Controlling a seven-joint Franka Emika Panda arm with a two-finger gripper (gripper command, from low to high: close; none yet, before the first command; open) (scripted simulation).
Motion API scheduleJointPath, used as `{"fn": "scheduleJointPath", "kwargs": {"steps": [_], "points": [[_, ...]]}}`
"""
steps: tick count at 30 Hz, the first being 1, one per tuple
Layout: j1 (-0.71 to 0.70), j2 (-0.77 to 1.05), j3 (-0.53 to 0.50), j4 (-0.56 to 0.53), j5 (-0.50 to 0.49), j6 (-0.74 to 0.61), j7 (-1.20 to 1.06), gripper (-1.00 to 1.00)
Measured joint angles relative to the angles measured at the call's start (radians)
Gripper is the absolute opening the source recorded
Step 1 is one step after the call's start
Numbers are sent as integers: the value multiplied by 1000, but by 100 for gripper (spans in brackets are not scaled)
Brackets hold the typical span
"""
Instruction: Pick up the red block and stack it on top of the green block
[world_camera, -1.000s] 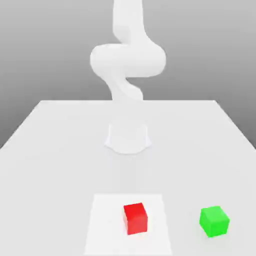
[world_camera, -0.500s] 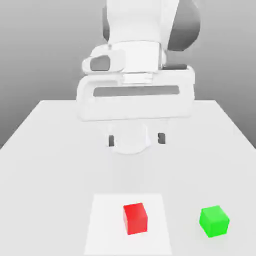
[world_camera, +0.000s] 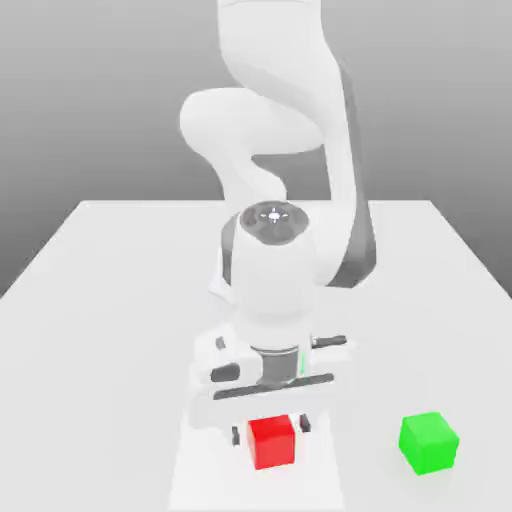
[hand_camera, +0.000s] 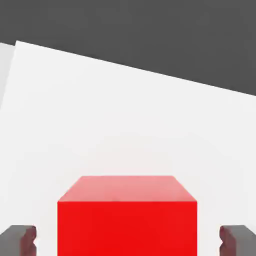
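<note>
**Hand view: red block sits between parted fingers**

Hand view shows the red block (hand_camera: 127, 215) centred between the two dark fingertips (hand_camera: 19, 239), which stand apart with a gap on each side, so the gripper (world_camera: 276, 428) straddles it without touching. Judged from this, closing would need little or no sideways correction. In the exterior view the block lies directly under the hand, on a paler patch of the table (world_camera: 100, 300). The green block (world_camera: 429, 443) sits at three o'clock from it, well apart. Both are plain, evenly coloured cubes with no long axis.
</note>
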Motion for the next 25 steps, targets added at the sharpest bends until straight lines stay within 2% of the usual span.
{"fn": "scheduleJointPath", "kwargs": {"steps": [4, 10, 16, 21, 22, 25], "points": [[-2, 9, 2, 1, -1, 8, 1, -100], [10, -170, 6, -18, -17, -152, 8, -100], [232, -188, 161, 104, -44, -294, -40, -100], [270, -46, 157, 137, -101, -187, -13, -100], [276, -21, 150, 139, -110, -164, -7, 100], [276, -21, 150, 139, -110, -164, -7, 100]]}}
